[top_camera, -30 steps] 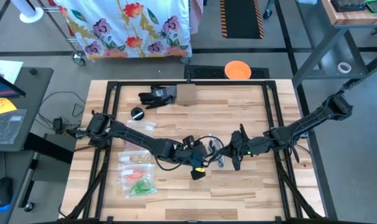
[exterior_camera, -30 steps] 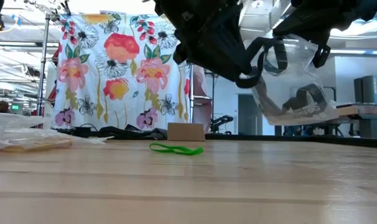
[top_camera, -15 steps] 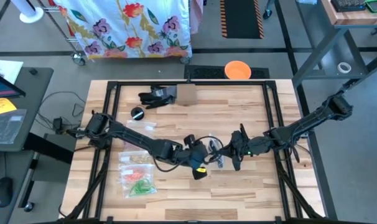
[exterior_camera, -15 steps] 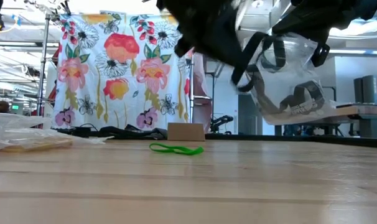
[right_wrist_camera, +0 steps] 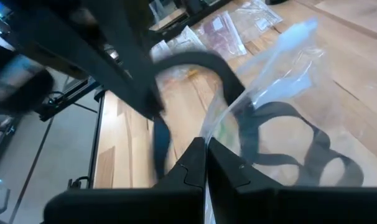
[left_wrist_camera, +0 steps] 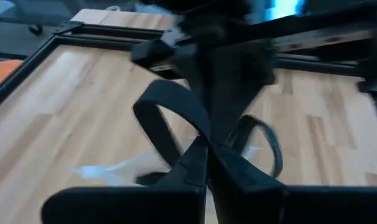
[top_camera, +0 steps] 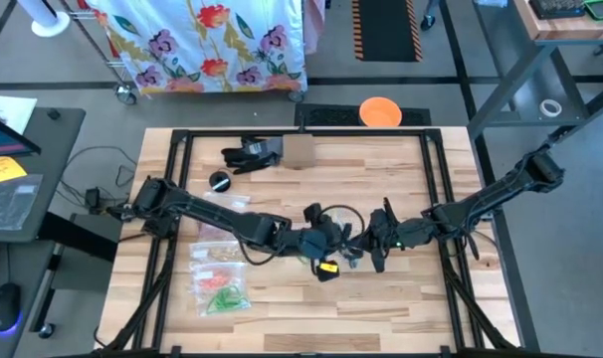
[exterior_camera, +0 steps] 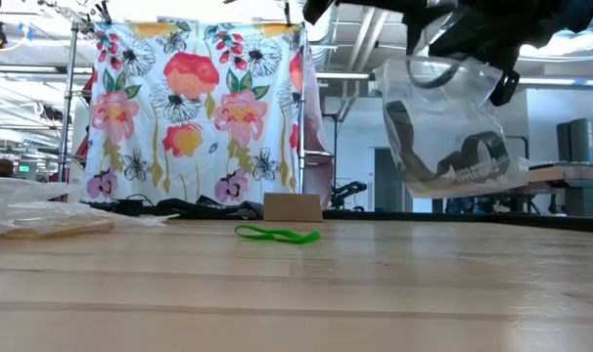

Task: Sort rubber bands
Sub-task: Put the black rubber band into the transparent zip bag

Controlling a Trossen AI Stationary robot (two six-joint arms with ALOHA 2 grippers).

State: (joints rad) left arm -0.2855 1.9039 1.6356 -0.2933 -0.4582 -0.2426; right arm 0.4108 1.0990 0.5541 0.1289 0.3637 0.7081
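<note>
**Rubber bands: black loops in a lifted bag, one green loop on the worktop**

Rubber bands of dark, broad rubber [exterior_camera: 443, 166] sit inside a clear plastic zip bag [exterior_camera: 419, 93] that hangs in the air above the middle of the pale wooden worktop [top_camera: 282, 308]. The right gripper [top_camera: 373, 249] holds this bag by its upper edge, its jaws pressed together on the film; in the right wrist view the film runs up from between the two dark fingers [right_wrist_camera: 191, 168] and the dark loops [right_wrist_camera: 288, 140] lie within it. The left gripper [top_camera: 333, 241] reaches in just beside the right one, its jaws closed on a black loop [left_wrist_camera: 170, 118] that arches up from between them in the left wrist view.

One thin green rubber band [exterior_camera: 277, 235] lies flat on the worktop, apart from both arms, in front of a small brown cardboard box [exterior_camera: 293, 207]. Near the left arm's side, several more clear zip bags [top_camera: 220, 278] rest on the wood; one shows green and red bands [top_camera: 222, 296] inside, another pale yellowish ones [top_camera: 218, 255]. A flowered cloth [exterior_camera: 194, 108] hangs behind the worktop.
</note>
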